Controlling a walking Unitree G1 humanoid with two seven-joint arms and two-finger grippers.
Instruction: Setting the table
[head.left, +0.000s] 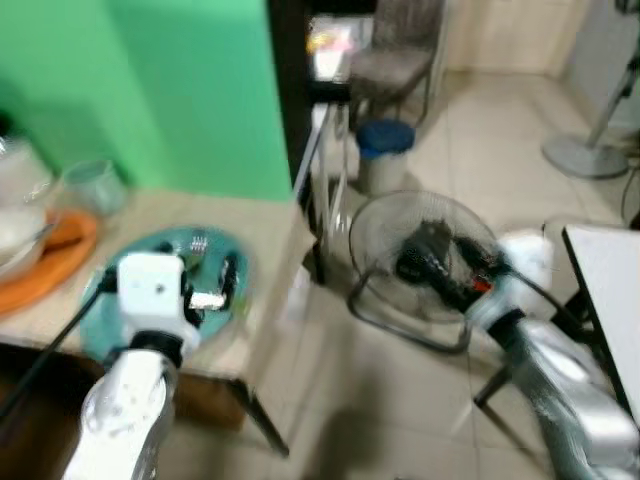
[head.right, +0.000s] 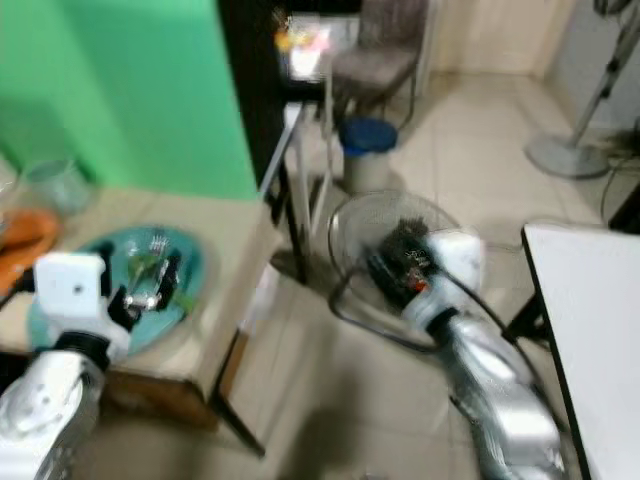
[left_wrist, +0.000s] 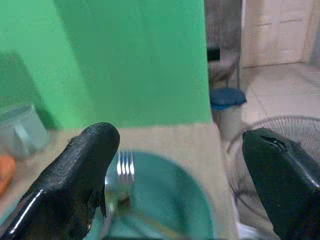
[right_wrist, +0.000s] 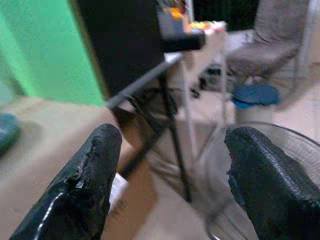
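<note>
A teal plate (head.left: 150, 245) lies on the beige table (head.left: 270, 230) before a green wall. A silver fork (head.left: 198, 243) rests on the plate's far side, with some dark bits near it; the left wrist view shows the fork (left_wrist: 125, 167) close to one finger. My left gripper (head.left: 215, 285) hovers over the plate, open, nothing between its fingers (left_wrist: 75, 185). My right gripper (head.left: 430, 260) is held out over the floor beside the table, above a floor fan, and is also open and empty (right_wrist: 170, 185). The head views are blurred.
An orange plate (head.left: 55, 255), a white bowl (head.left: 15, 215) and a glass cup (head.left: 95, 185) stand at the table's left. A wire floor fan (head.left: 385, 235) lies on the tiles. A white table (head.left: 610, 290) is at right. Behind are a chair (head.left: 395, 60) and a blue-lidded bin (head.left: 385, 140).
</note>
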